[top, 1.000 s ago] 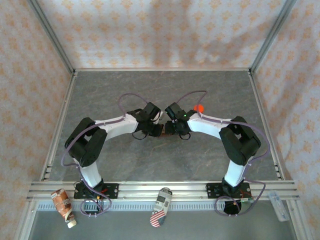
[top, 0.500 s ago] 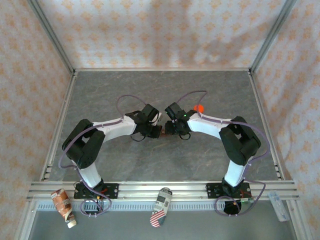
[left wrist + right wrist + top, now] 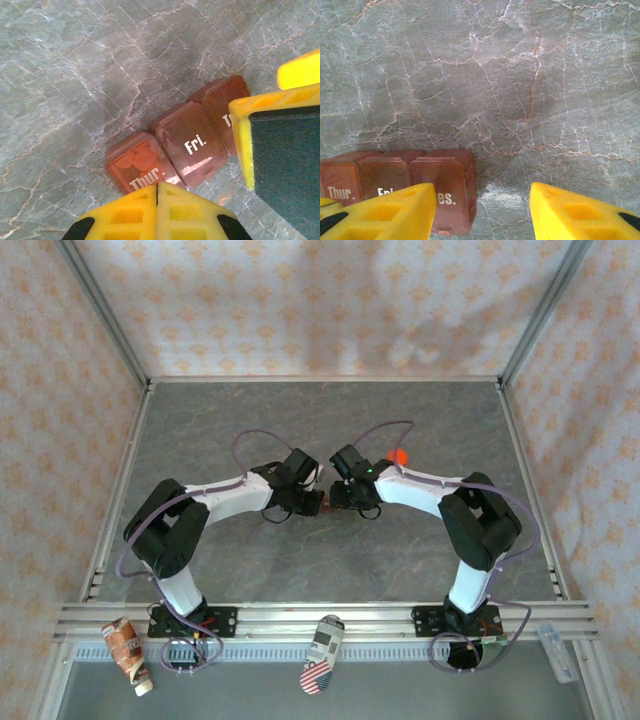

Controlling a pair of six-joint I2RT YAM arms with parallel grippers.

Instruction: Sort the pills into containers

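Top external: shows left arm's elbow pulled toward 8 o'clock since a second ago, left claw [image 3: 306,502] barely shifted, right claw [image 3: 338,498] unmoved. Both flank containers [image 3: 326,507] mid-bench [image 3: 300,570]. Looks like fine positioning only, no sorting progress. Orange bottle [image 3: 400,455] at 1 o'clock.

Left wrist: shows left claw [image 3: 157,200] clenched, empty, at 6 o'clock of Thur lid; containers [image 3: 190,145] lids facing up.

Right wrist: shows right claw [image 3: 482,210] released, one finger over containers [image 3: 395,172] end, gripping nothing.

Grey marbled surface, patterned curtain walls, metal frame.

The containers [image 3: 190,142] read "Thur." and "Fri." — a third label, half hidden, ends "es."
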